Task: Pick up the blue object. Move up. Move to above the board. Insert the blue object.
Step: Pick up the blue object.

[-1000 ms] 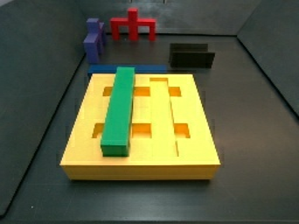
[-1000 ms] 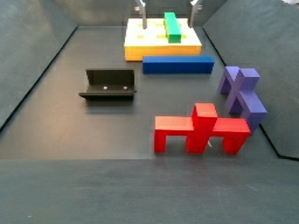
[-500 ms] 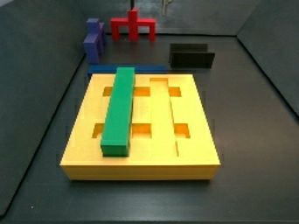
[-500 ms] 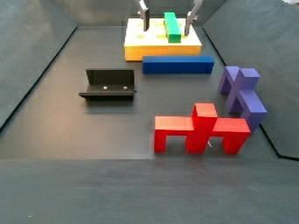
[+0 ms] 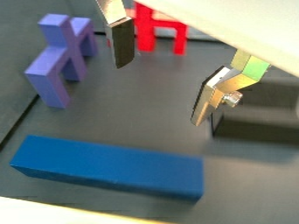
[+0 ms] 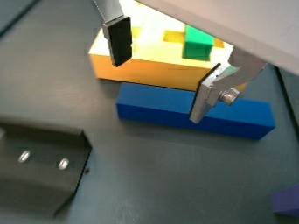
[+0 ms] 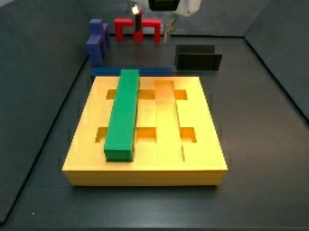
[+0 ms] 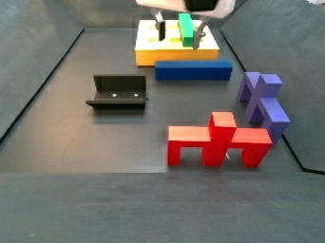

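The blue object (image 8: 193,69) is a long dark blue bar lying flat on the floor against the end of the board (image 8: 162,55). It also shows in both wrist views (image 5: 107,166) (image 6: 222,115) and as a thin strip behind the board in a side view (image 7: 111,70). The board (image 7: 200,135) is a thick yellow slab with the green bar (image 7: 125,113) lying in one groove. My gripper (image 8: 181,26) hangs open and empty above the blue object, which lies below the gap between the jaws (image 6: 162,70) (image 5: 166,72) (image 7: 154,13).
The dark fixture (image 8: 118,92) stands on the floor beside the board (image 7: 197,57) (image 6: 41,162). A red piece (image 8: 219,140) (image 7: 139,29) (image 5: 158,26) and a violet-blue stepped block (image 8: 263,98) (image 7: 96,41) (image 5: 59,57) stand beyond the blue object.
My gripper has come down into both side views, from only its fingertips showing to the fingers and white body hanging over the blue object. The pieces have not moved.
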You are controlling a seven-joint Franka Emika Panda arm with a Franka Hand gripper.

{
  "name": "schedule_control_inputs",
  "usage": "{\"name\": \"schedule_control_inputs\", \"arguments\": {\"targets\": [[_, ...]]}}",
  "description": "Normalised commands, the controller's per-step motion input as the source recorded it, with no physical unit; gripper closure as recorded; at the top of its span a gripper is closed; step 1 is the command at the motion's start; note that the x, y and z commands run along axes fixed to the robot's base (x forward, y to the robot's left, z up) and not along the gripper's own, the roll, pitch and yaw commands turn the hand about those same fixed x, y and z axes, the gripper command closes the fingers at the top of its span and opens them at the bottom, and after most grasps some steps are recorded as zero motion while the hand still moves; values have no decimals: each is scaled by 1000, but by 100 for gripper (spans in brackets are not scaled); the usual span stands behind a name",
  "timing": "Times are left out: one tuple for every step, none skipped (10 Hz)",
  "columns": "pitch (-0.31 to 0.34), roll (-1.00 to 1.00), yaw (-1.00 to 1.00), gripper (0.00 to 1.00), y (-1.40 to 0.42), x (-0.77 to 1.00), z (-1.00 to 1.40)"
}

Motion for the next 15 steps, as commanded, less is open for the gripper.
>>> {"name": "schedule_control_inputs", "arguments": {"targets": [[20,91,-914,0,-160,-80,-337],[7,61,-957,0,-49,-100,-289],[11,107,-911,0,-91,-140,-214],[4,100,-903,0,-109,-137,-234],[7,97,-911,0,-117,-111,-214],[23,137,-834,0,-140,-189,-126],[0,187,-669,0,-137,-357,-54],[0,116,-634,0,-137,-391,-131],[-33,64,-657,0,-237,-226,-191],[-19,27,-680,0,-257,-126,-254],[-4,66,-666,0,-183,-191,-203],[-11,116,-554,0,-34,-329,-71],[0,167,-300,0,0,-183,-129],[0,164,-206,0,69,-46,-206],[0,114,-209,0,54,-60,-177]]}}
